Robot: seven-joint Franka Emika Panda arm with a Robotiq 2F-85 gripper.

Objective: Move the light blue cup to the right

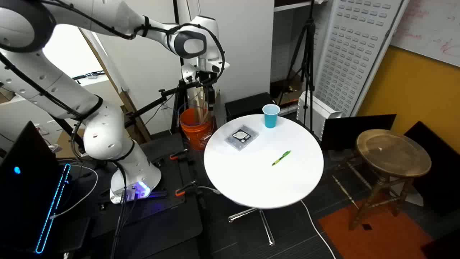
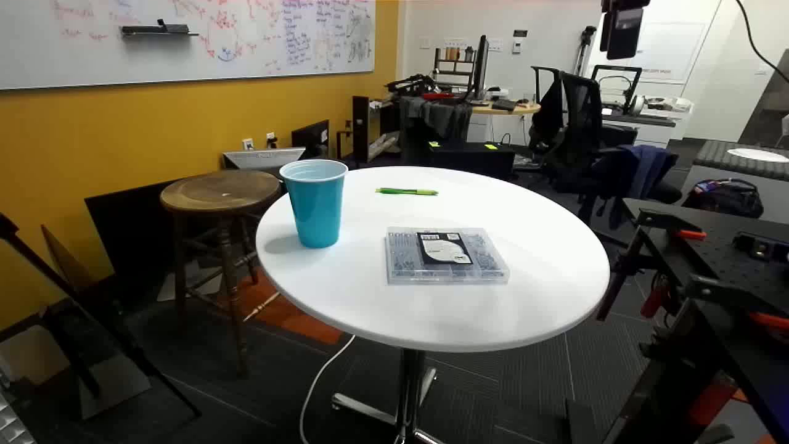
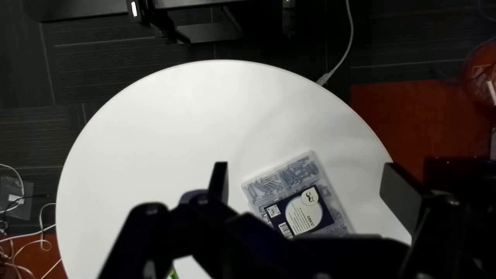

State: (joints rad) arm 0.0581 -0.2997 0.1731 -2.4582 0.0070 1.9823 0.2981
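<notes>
The light blue cup [image 1: 271, 117] stands upright near the edge of the round white table [image 1: 251, 180]. It also shows in an exterior view [image 2: 317, 206], at the left side of the tabletop [image 2: 542, 302]. The cup is out of the wrist view. My gripper [image 1: 210, 100] hangs in the air higher than the tabletop, apart from the cup. Only its dark tip [image 2: 622, 31] shows at the top of an exterior view. In the wrist view the two fingers [image 3: 308, 186] are wide apart with nothing between them; a clear box lies on the table below.
A flat clear screw box [image 1: 241, 137] with a dark label lies on the table near the cup; it shows in the wrist view too [image 3: 298, 211]. A green pen [image 1: 281, 158] lies further across. An orange bucket [image 1: 196, 133] and a wooden stool [image 1: 393, 153] stand beside the table.
</notes>
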